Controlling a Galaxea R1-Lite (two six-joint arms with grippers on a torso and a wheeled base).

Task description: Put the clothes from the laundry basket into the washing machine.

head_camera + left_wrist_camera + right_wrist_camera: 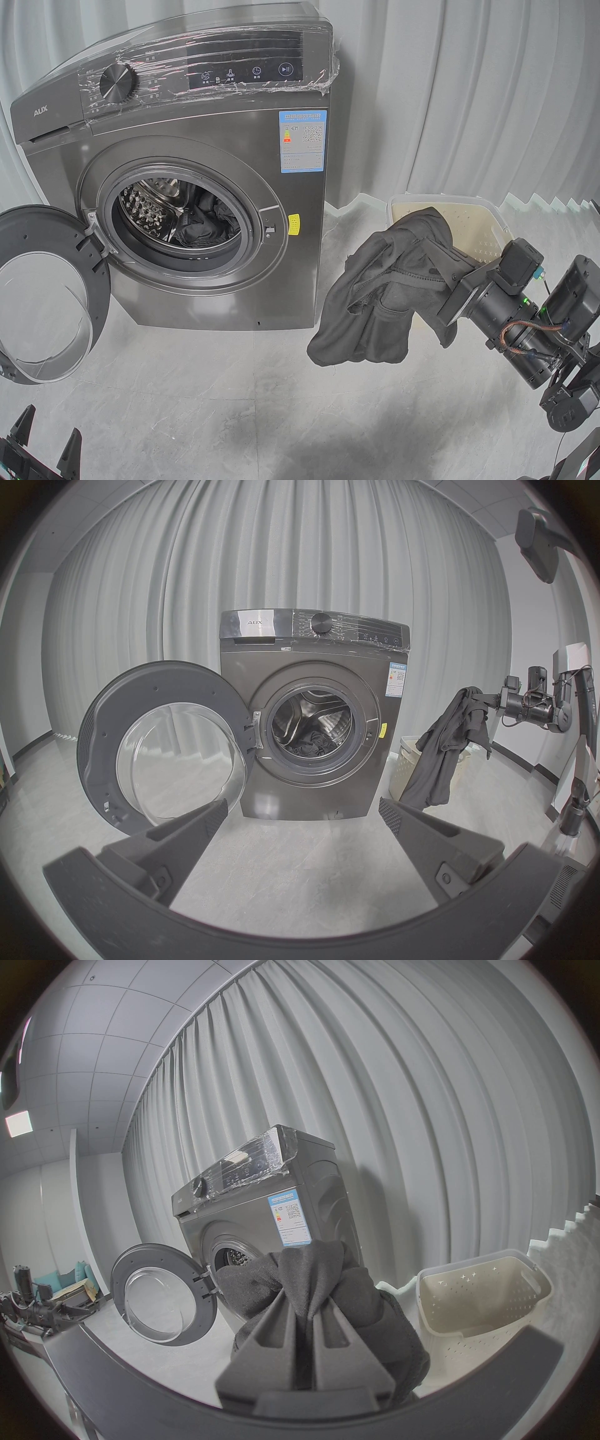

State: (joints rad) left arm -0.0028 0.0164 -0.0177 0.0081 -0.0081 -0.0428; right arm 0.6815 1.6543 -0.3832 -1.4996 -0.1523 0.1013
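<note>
A grey front-loading washing machine point(187, 162) stands with its round door point(44, 294) swung wide open to the left. Dark clothes point(200, 222) lie in its drum. My right gripper point(306, 1310) is shut on a dark grey garment point(381, 294), which hangs in the air in front of the cream laundry basket point(475, 225), to the right of the machine. The same garment point(447, 755) dangles beside the basket in the left wrist view. My left gripper point(300, 817) is open and holds nothing, low at the near left, facing the machine point(312, 717).
Pale curtains hang behind the machine and the basket. The grey tiled floor point(250, 387) in front of the machine is free. The open door reaches out over the floor at the left.
</note>
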